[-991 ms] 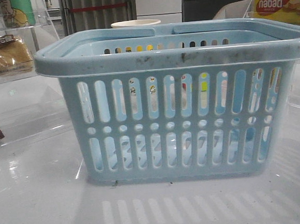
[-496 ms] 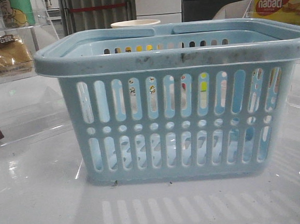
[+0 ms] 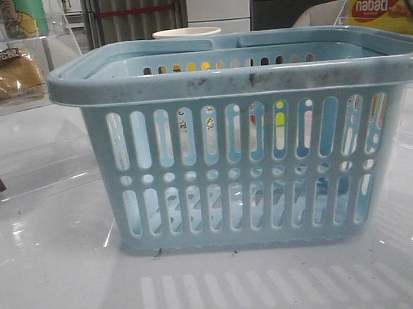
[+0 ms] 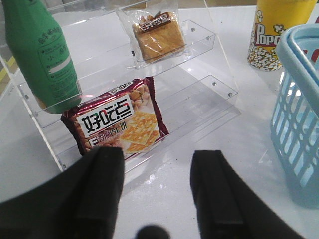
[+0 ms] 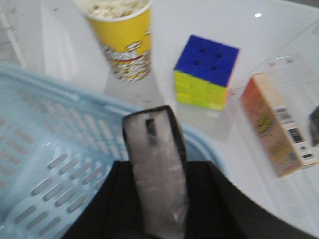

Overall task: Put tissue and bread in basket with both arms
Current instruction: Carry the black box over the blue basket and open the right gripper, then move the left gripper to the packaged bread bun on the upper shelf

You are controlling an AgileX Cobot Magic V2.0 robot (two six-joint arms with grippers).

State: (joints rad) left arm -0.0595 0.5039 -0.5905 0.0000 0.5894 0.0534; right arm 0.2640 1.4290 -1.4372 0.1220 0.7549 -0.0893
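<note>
Tissue (image 5: 157, 174) is pinched in your right fingers (image 5: 172, 144) over the basket (image 5: 55, 144); your left fingers (image 4: 107, 179) are spread near the bread (image 4: 155, 37).

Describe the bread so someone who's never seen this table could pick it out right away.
Start at the big light-blue basket, then look to its left at the clear acrylic shelf rack. On its upper shelf leans the bread, a golden-brown square slice in clear wrap with a dark label strip. Unlike the maroon cracker packet below and the green bottle beside it, it is see-through.
</note>
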